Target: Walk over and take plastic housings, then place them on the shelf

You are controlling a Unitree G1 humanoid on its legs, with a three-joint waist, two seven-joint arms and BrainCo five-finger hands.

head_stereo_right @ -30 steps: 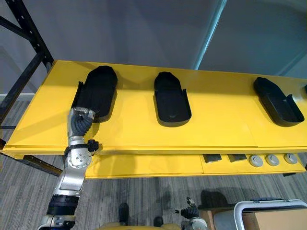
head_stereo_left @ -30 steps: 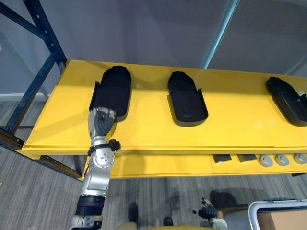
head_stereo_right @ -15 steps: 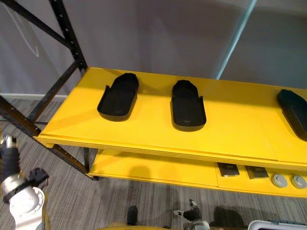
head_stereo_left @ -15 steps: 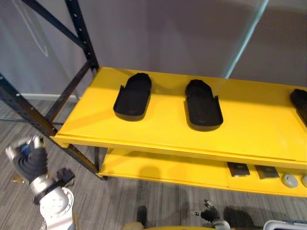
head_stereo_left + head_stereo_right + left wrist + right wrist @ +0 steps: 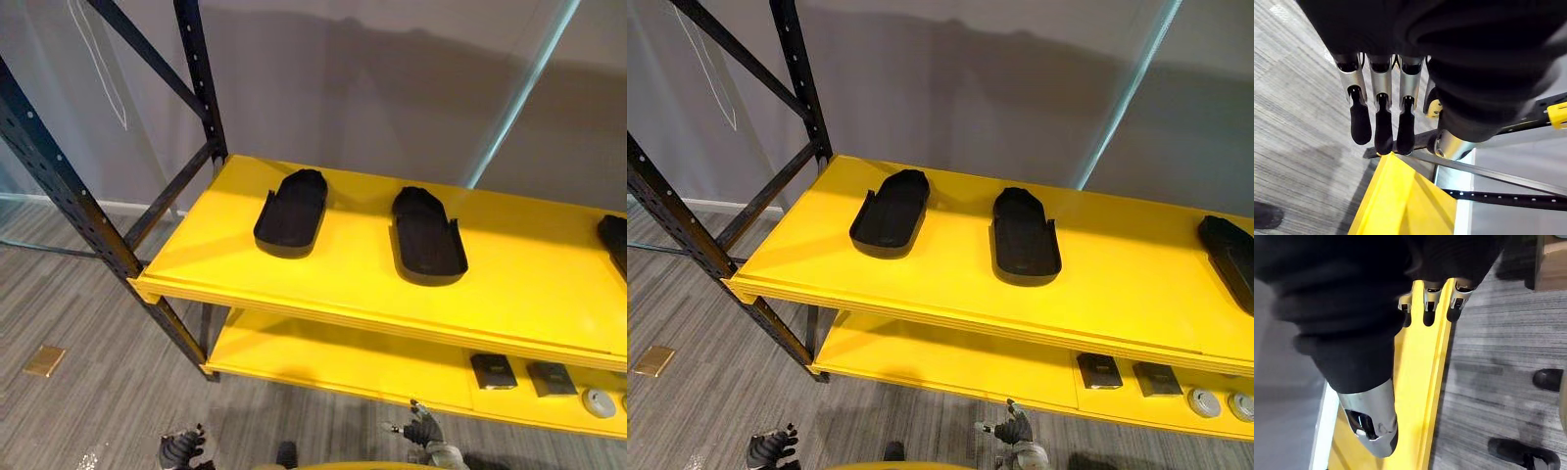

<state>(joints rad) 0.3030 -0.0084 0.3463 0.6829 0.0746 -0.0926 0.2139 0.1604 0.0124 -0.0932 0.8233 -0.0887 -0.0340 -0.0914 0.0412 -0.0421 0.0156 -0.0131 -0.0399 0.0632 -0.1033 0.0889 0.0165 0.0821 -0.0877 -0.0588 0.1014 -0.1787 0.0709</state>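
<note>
At the far left a dark steel upright (image 5: 61,176), punched with a row of holes and tied back by a diagonal brace, stands over the grey striped floor (image 5: 69,294). The left hand (image 5: 181,450) was raised to the near end of the left housing (image 5: 291,211) a second ago. It has since dropped away and hangs low near the floor, and its wrist view shows the fingers (image 5: 1382,125) straight and slack with nothing between them. The whole view has also swung left and drawn back, which is the camera moving, not the shelf. The left housing lies free on the yellow shelf (image 5: 529,269), so I judge this placement finished and the next job is to walk off for another. It is a matte black moulded shell, long and shallow, rounded at its far end, with raised side walls. The middle housing (image 5: 427,235), well apart to its right, has the same form. The right hand (image 5: 422,430) hangs low below the shelf's front, fingers loosely spread and empty. A right housing (image 5: 615,235) is cut off by the right edge. The shelf deck is smooth, glossy yellow with a stepped front lip. On the lower shelf (image 5: 323,357), toward the right, lie two dark square pieces (image 5: 493,370) and two grey discs (image 5: 598,401).
</note>
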